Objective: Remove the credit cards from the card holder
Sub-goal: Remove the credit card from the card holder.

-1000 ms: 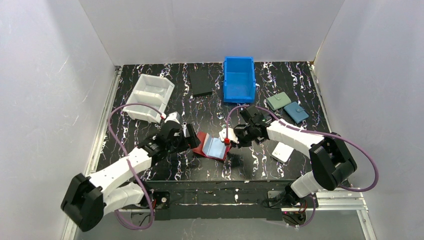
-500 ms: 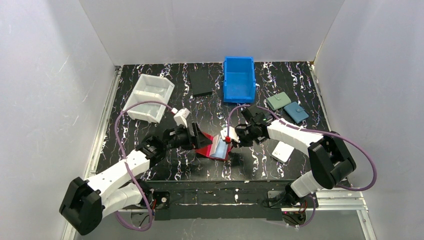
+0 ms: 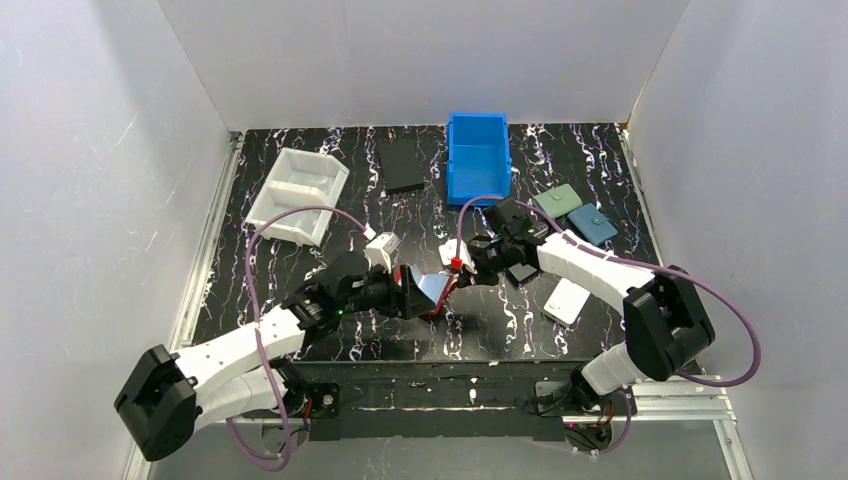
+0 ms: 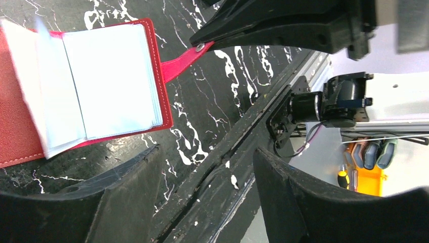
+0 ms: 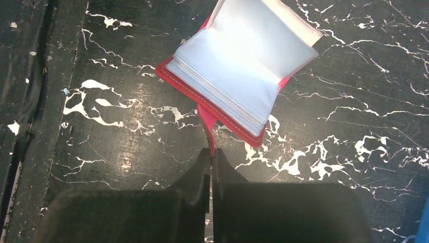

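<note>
Below the blue bin (image 3: 478,150): card holder (image 3: 424,292) gripped by tab

Its snap tab (image 5: 206,124) is clenched by the right gripper (image 3: 458,266), and its pale pockets (image 5: 238,61) are laid open. Lower left of the bin, the left gripper (image 3: 393,293) is partly open, with nothing grasped.

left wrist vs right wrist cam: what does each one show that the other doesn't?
Left wrist only: the left hand, open and empty; the front rail and screwdrivers beyond it. Right wrist only: the right hand from behind, showing its closed seam. Both: the open red card holder with pale pockets, the right hand shut on its snap tab, and the black marbled table.
</note>
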`<control>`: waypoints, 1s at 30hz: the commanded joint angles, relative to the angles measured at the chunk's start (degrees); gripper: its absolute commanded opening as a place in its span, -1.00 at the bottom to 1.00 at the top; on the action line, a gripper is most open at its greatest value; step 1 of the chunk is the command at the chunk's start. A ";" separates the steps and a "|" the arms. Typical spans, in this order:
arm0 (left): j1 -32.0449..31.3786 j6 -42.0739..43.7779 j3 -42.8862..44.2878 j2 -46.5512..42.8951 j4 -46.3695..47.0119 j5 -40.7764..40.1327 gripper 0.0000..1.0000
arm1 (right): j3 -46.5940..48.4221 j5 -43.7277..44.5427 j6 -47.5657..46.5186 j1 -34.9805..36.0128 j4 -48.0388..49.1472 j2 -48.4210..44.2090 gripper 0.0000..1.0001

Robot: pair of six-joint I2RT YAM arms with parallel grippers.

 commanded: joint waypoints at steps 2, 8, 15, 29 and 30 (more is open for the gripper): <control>-0.03 2.82 3.79 6.70 0.26 -2.60 0.27 | 0.84 -2.21 -0.34 -0.28 -0.73 -0.39 -0.97; -0.08 5.63 7.50 14.99 -0.21 -8.18 0.22 | -0.40 -1.28 -0.38 -0.29 -0.07 -0.61 -0.97; -0.12 7.31 12.46 23.71 -6.05 -10.34 0.24 | -0.55 -1.16 -0.65 -0.37 -0.18 -0.75 -0.97; -0.33 8.58 16.14 29.70 -12.53 -13.09 -0.19 | -0.82 -0.85 -0.86 -0.72 -0.28 -0.44 -0.97; -0.38 8.48 15.95 29.66 -12.41 -12.93 -0.27 | -0.90 -0.64 -0.94 -0.80 -0.28 -0.48 -0.97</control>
